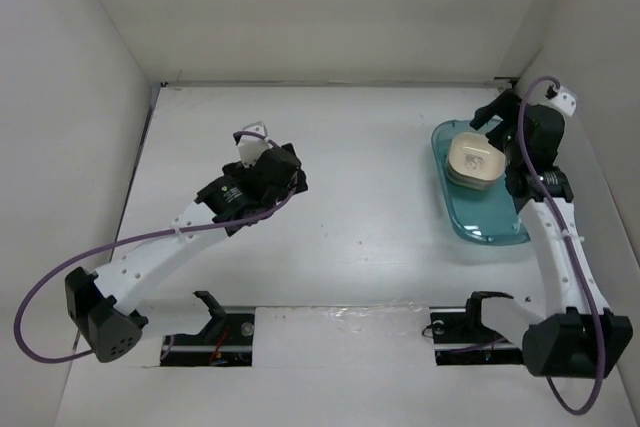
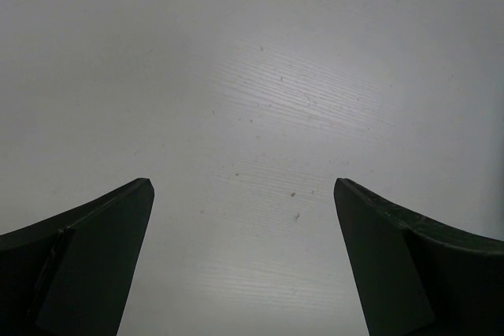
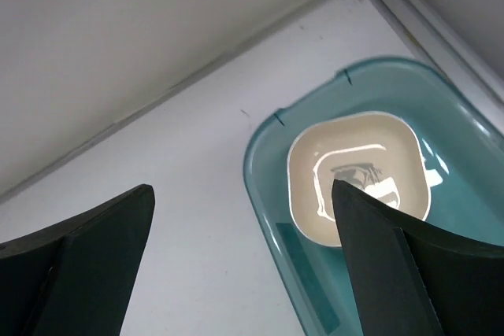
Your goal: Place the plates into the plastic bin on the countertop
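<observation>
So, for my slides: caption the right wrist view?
Open right tool poised over a cream plate lying in the teal plastic bin.

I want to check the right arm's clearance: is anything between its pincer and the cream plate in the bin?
Nothing visible does. The right pincer hangs open by the bin, and the cream plate lies uncovered in the teal bin. Only open air shows between pincer and plate.
</observation>
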